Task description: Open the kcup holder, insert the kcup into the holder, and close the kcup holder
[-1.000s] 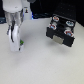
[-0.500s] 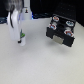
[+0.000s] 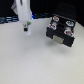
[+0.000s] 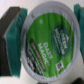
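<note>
**Gripper holding the green-topped pod, away from the holder**

Gripper point(image 3: 26, 31) is closing on the kcup point(image 3: 27, 30) and is keeping it just above the white table point(image 3: 30, 60), at about 11 o'clock in the exterior view. In the wrist view the two teal fingers point(image 4: 14, 31) are pressing on both sides of the kcup point(image 4: 48, 39), and its round green top with white print is filling most of that picture. The pale arm point(image 3: 23, 11) is coming down from 12 o'clock to this place.

Going from largest to smallest: the white table is taking almost the whole exterior view, with a dark background strip behind it at 12 o'clock. The kcup holder point(image 3: 61, 33), a black box, is sitting on the table at about 2 o'clock, well apart from the gripper. On its top, several small pods point(image 3: 62, 26) with light tops are lying in rows. A pale strip point(image 3: 60, 39) is showing on its front. I cannot tell from this blurred view if the drawer is open or not.
</note>
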